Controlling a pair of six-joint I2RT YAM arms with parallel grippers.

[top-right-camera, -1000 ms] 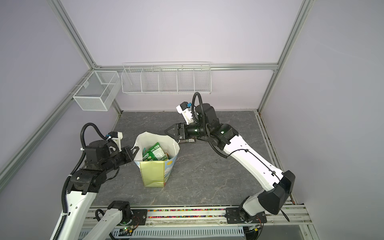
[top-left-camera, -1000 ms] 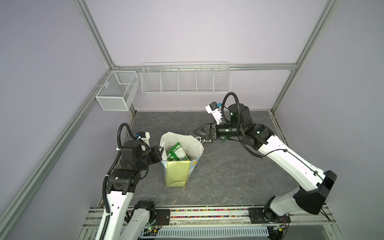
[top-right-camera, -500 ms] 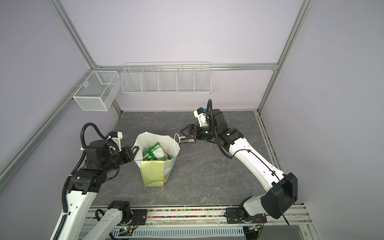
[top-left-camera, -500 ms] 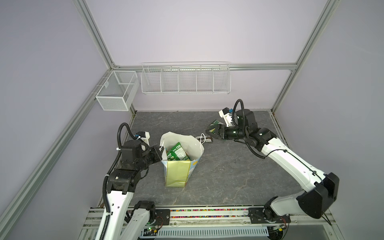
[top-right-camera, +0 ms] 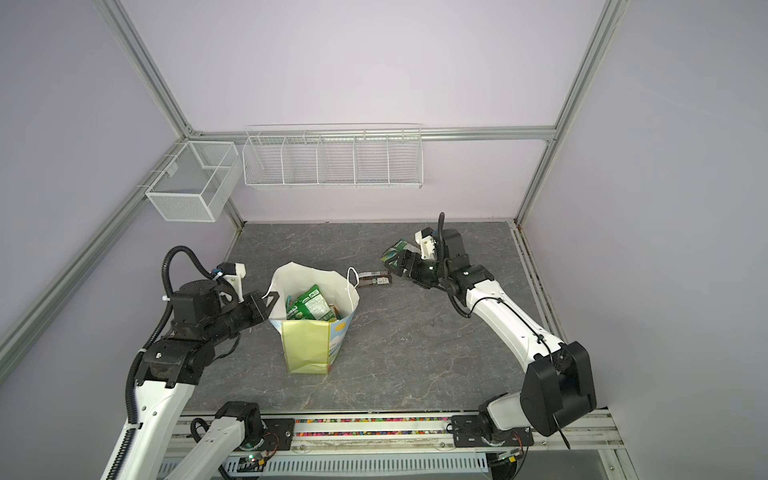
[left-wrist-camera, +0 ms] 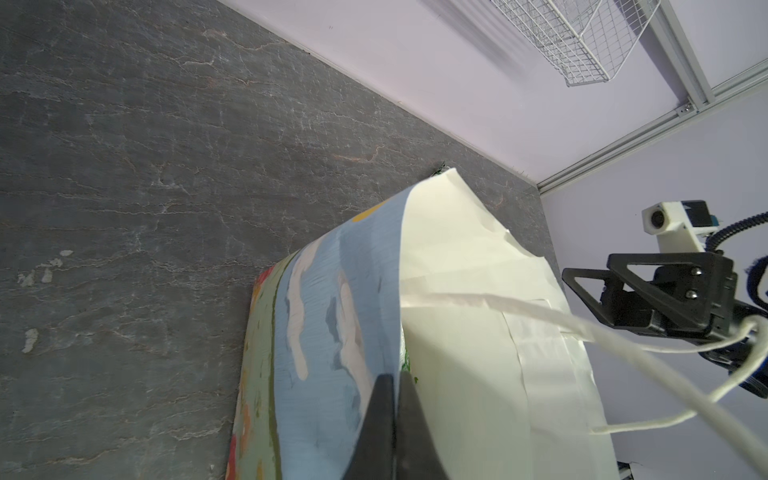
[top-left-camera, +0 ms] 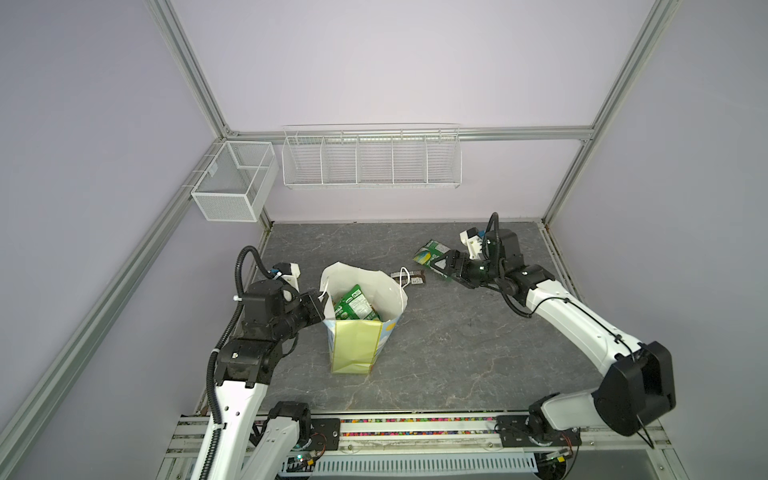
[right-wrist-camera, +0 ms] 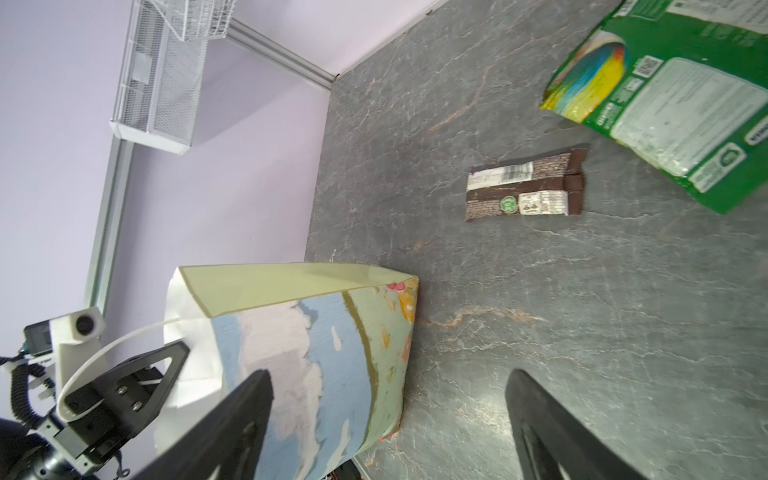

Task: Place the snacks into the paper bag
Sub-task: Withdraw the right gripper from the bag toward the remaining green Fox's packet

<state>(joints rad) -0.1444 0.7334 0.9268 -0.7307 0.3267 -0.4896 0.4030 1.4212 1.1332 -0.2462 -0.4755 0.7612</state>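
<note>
While L gripper (top-left-camera: 321, 306) pinches paper bag (top-left-camera: 356, 345) rim, R gripper (top-left-camera: 439, 270) gapes empty; bag yellow-green, white inside.

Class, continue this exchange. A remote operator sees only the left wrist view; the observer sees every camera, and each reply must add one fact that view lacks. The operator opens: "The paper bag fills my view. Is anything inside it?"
Observer: Yes. In both top views green packets stand inside the paper bag.
Operator: Any snacks outside it?
Observer: Two lie on the table: a dark brown bar near the bag, and a loose green packet farther off.
Operator: Is the other arm carrying one?
Observer: No. The right hand is open and empty, close to that loose green packet.
</note>
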